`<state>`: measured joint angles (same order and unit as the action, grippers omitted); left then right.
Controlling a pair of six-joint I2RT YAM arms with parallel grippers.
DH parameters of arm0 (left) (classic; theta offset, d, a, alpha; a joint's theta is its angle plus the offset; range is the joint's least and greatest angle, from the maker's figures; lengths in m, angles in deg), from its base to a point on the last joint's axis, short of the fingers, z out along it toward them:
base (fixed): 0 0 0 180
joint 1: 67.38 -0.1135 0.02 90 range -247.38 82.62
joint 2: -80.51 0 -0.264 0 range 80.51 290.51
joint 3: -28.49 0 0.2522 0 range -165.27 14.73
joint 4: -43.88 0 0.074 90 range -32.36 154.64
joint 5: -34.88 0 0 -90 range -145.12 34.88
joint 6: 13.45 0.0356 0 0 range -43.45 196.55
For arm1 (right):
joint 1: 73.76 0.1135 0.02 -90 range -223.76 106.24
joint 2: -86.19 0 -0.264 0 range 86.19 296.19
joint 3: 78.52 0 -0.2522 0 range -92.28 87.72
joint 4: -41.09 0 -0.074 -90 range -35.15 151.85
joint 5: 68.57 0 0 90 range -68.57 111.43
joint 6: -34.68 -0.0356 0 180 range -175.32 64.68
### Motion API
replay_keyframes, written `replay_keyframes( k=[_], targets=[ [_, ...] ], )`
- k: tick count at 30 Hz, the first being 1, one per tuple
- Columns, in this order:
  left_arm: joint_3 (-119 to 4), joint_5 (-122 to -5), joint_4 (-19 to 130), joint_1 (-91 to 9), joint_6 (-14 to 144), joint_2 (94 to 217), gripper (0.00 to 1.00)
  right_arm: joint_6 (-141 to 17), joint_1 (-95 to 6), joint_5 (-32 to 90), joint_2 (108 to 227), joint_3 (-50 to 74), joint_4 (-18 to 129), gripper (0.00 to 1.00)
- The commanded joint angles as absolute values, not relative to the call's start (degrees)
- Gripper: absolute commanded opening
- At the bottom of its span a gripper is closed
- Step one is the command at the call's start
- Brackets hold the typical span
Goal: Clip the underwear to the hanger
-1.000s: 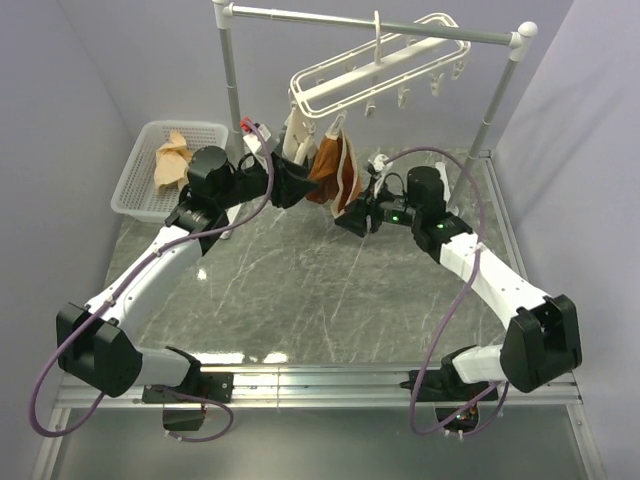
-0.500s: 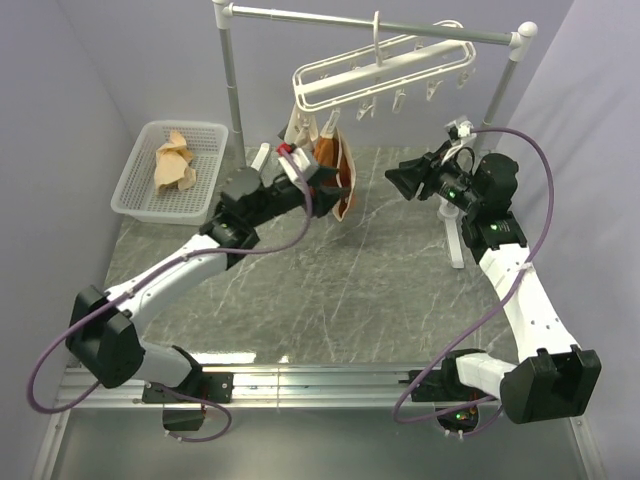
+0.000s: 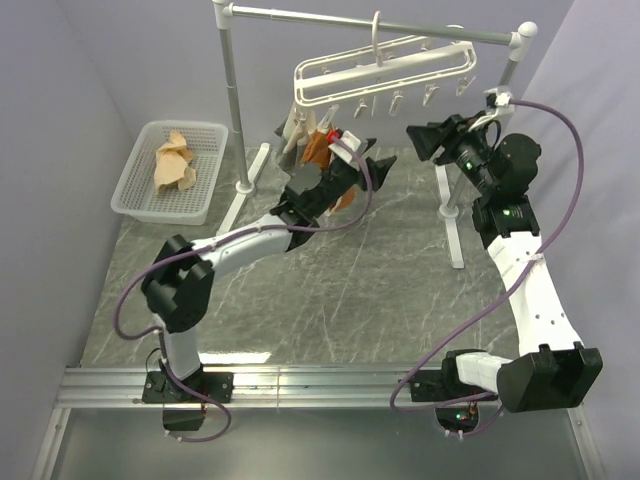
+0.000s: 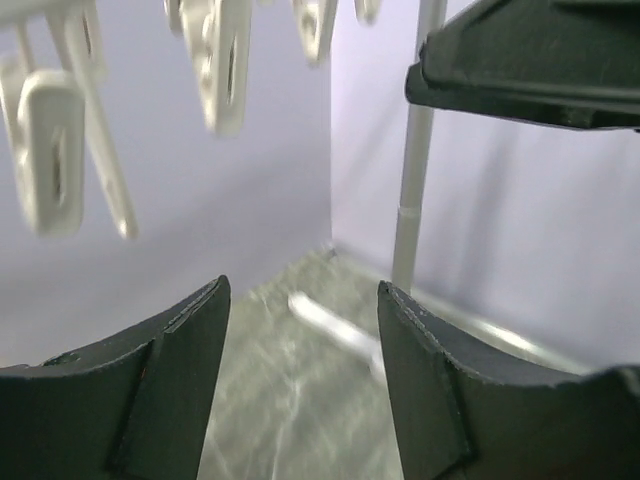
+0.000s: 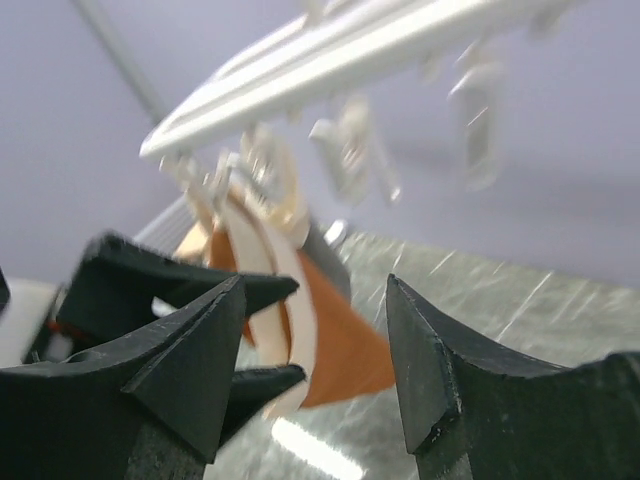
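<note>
The white hanger hangs by its hook from the rail, with a row of clips dangling below it. The rust-orange underwear with its pale waistband hangs from clips at the hanger's left end. In the right wrist view the underwear shows under the hanger. My left gripper is open just right of the underwear, and nothing lies between its fingers. My right gripper is open too, empty, facing the left one. Through its fingers I see the left gripper in front of the fabric.
A white basket with a tan cloth stands at the back left. The grey rail rests on white posts whose feet lie on the marble table. The right post stands close behind my right gripper.
My left gripper has swung right, past the underwear. My right gripper has pulled back and up to the right. Both jaws have widened, and the hanger has swung.
</note>
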<state>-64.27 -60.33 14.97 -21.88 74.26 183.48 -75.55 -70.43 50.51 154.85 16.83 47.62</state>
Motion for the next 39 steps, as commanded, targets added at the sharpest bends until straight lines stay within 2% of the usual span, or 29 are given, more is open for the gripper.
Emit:
replay_keyframes(
  k=[1,11,15,18,23,33,39],
  targets=[
    [-73.48,-53.29,6.5,-19.65,73.9,188.06,0.66,-77.73,-71.47,43.59,155.62,12.31,46.32,0.66],
    [-90.11,-42.64,9.13,-18.51,75.84,200.12,0.66,-80.19,-72.35,40.77,156.15,9.32,47.55,0.68],
    [-93.28,-42.02,8.6,-18.51,75.93,202.49,0.65,-78.79,-72.88,44.97,156.06,9.14,47.03,0.69],
    [-97.4,-40.97,8.69,-18.6,75.84,204.77,0.61,-75.02,-72.97,49.28,155.97,9.32,46.5,0.71],
    [-100.05,-41.32,7.99,-18.68,78.48,206.19,0.51,-73.87,-72.97,51.21,156.94,8.27,47.99,0.72],
    [-94.97,-42.98,7.72,-19.39,78.22,202.59,0.22,-74.92,-72.97,55.88,159.57,6.86,45.62,0.7],
    [-90.83,-46.15,7.98,-20.35,77.87,199.16,0.11,-75.45,-72.97,61.4,163.7,3.61,45.0,0.68]
  ],
)
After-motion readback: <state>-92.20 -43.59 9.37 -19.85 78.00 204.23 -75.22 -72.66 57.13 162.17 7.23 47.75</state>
